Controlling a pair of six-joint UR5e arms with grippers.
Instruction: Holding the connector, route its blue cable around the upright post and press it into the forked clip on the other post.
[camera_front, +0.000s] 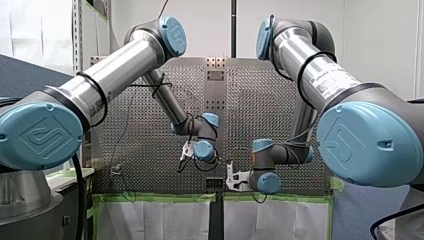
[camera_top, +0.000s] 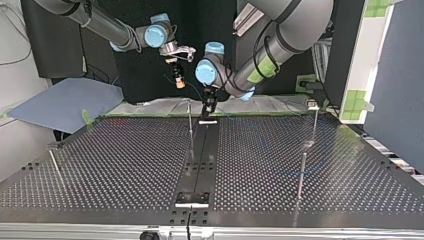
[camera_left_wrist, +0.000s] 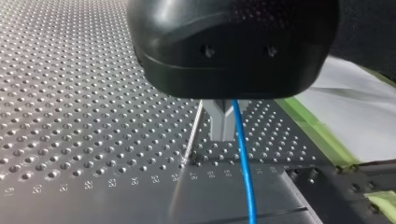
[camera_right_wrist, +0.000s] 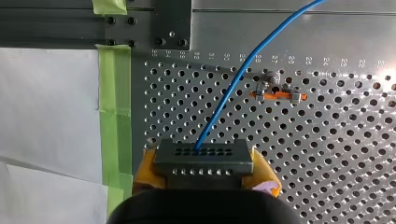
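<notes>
Posts nearest the top view's camera: one thin post (camera_top: 301, 172) stands toward the near-right corner of the table (camera_top: 100, 165), and another (camera_top: 55, 167) stands by its left edge. I can make out no cable on either.
Far-right post: further back along the right edge in that view stands a post (camera_top: 314, 122) with a small head. It is probably the clip's post, though the fork is too small to tell.
Centre post: this post (camera_top: 190, 127) stands upright near the middle of the far edge, just beside my left gripper.
Left gripper: my left gripper (camera_left_wrist: 223, 133) is black, and its metal fingers are drawn together low over the table. They are not pinching the blue cable (camera_left_wrist: 245, 168), which runs past beside them across the dark centre rail.
Likely reason: keeping the fingers low and next to the post would let the cable be led around the post under control.
Right gripper: my right gripper (camera_right_wrist: 204, 170) is beyond the far edge and raised well above the table. Its yellow pads are clamped on the two ends of the connector (camera_right_wrist: 201, 156).
Likely reason: keeping the connector high gives the cable free slack.
Cable at the connector: it leaves the connector's face between the pads and slants away over the holes toward the rail.
Orange piece: a small orange part (camera_right_wrist: 278, 95) with metal ends lies ahead of my right gripper, apart from the cable. I cannot tell what it is.
Stage: the wrap and the clip both look not yet done.
</notes>
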